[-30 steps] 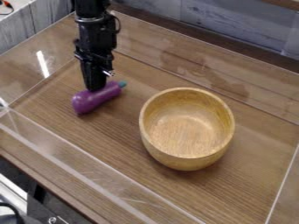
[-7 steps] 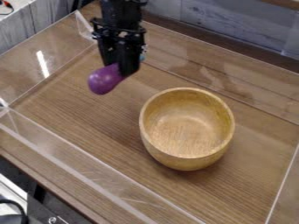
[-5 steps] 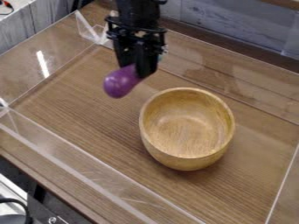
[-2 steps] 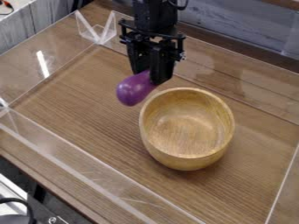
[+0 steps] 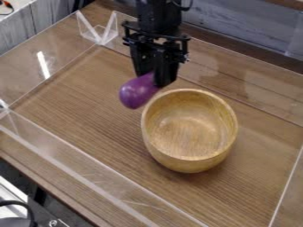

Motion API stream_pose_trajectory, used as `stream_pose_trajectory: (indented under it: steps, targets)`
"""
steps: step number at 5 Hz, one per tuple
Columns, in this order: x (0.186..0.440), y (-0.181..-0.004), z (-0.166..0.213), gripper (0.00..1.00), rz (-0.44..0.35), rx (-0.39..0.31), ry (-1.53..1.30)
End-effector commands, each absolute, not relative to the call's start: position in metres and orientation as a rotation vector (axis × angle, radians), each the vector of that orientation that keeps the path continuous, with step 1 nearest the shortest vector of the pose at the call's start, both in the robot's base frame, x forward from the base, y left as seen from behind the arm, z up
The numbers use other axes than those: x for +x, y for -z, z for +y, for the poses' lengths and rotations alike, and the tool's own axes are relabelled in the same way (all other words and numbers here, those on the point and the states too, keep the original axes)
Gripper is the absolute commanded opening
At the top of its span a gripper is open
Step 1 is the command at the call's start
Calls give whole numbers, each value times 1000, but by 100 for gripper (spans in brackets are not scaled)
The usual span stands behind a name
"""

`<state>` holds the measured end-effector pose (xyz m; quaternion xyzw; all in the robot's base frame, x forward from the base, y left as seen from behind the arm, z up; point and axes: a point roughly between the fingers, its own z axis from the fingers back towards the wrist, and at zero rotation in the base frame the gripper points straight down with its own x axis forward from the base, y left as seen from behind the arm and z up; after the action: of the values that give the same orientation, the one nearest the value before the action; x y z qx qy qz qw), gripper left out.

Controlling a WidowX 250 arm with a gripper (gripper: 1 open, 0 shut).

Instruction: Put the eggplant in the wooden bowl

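Observation:
My black gripper (image 5: 151, 78) hangs above the table, shut on the purple eggplant (image 5: 137, 91). The eggplant's bulbous end sticks out to the lower left, and its stem end is hidden between the fingers. It is lifted clear of the wood. The light-tan wooden bowl (image 5: 190, 130) sits upright to the lower right with nothing in it. The eggplant hovers just outside the bowl's upper-left rim.
Clear acrylic walls (image 5: 71, 155) enclose the wooden tabletop (image 5: 71, 106) on all sides. A grey panelled wall (image 5: 236, 22) runs behind the back edge.
Over the last second the gripper carried the eggplant rightward and slightly toward the bowl. It has barely moved in the last moment.

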<state>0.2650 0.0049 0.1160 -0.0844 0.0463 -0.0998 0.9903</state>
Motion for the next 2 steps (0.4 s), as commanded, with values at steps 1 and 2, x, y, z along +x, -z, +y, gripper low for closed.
stream_pose_trajectory:
  steps: [1,2]
  targets:
    - [268,-141,0,0,9,-160,216]
    - [267,-142,-4,0,10,-166,218]
